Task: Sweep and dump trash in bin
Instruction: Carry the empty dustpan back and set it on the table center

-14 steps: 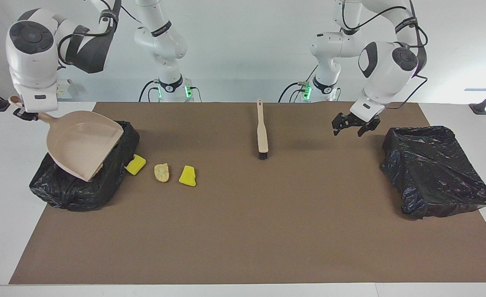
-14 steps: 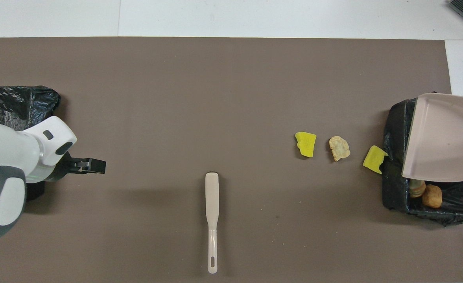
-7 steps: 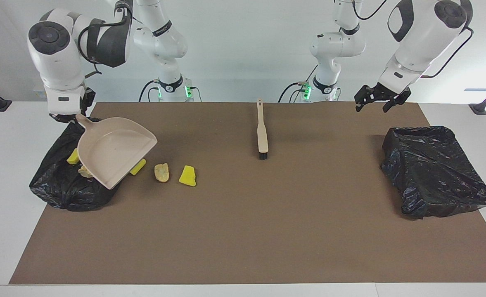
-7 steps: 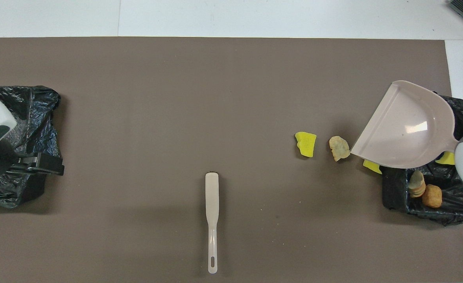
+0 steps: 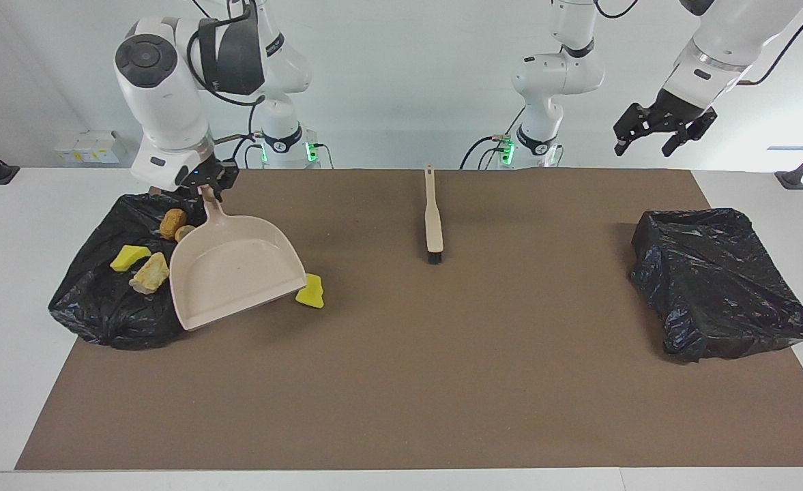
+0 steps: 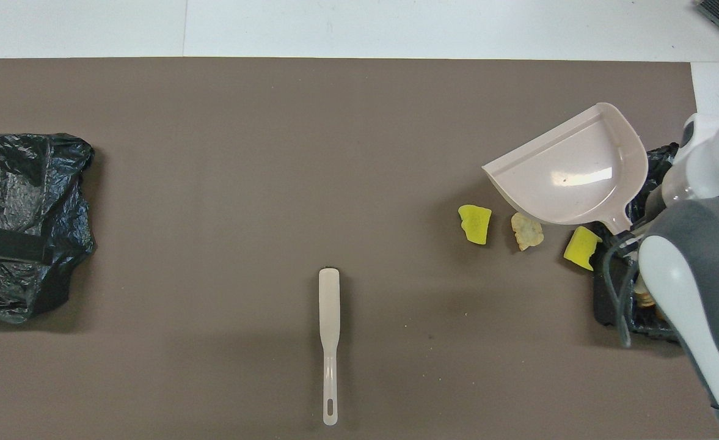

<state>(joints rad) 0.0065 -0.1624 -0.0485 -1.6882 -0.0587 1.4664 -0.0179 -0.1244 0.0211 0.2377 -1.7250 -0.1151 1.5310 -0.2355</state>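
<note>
Beige dustpan (image 5: pixel 234 279) hangs empty by its handle from your right gripper (image 5: pixel 205 185), clamped shut on it beside the bin (image 5: pixel 101 303) where four trash lumps (image 5: pixel 149 273) lie, three more (image 6: pixel 474 223) still on the mat, while your left gripper (image 5: pixel 664 129) waits open-fingered over the mat beside the other bin (image 5: pixel 715 286).

Below the right gripper (image 5: pixel 205 185), the held dustpan (image 5: pixel 237 276) and a bin (image 5: pixel 101 307) blocked descent. Under the raised, spread left gripper (image 5: pixel 664 133) lay bare mat (image 5: pixel 442 375) beside another bin (image 5: pixel 718 286).

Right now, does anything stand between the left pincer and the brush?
Nothing visible does. The left pincer hangs open over the mat beside the bin at its end; only bare mat lies between that bin and the brush.
</note>
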